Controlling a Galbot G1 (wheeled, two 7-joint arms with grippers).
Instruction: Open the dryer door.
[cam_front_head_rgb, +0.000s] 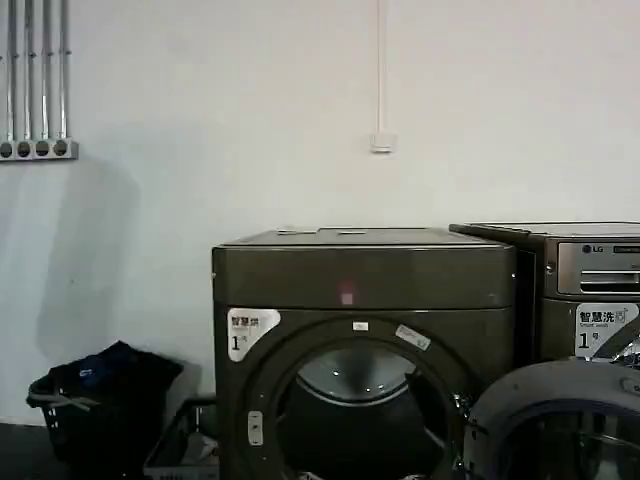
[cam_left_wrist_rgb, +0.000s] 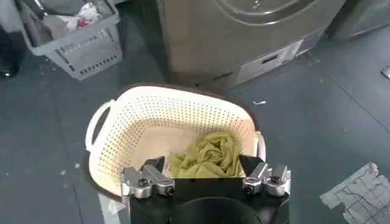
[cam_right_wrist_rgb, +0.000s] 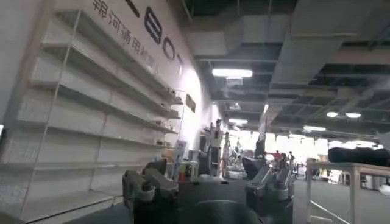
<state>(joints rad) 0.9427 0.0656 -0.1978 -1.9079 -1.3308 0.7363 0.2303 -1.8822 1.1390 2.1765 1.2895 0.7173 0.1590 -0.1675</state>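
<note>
Against the white wall stands the dryer (cam_front_head_rgb: 362, 340), a boxy bronze-grey metal cabinet with a plain upper panel. Its round drum mouth is uncovered; the dryer door (cam_front_head_rgb: 555, 420), a dark grey disc, is swung out to the right at the lower corner of the head view. The left gripper (cam_left_wrist_rgb: 206, 182) hangs with fingers spread above a cream perforated plastic basket (cam_left_wrist_rgb: 116, 146) holding a crumpled olive-green cloth (cam_left_wrist_rgb: 207, 155). The right gripper (cam_right_wrist_rgb: 207, 189), likewise spread, faces white shelving (cam_right_wrist_rgb: 79, 122).
</note>
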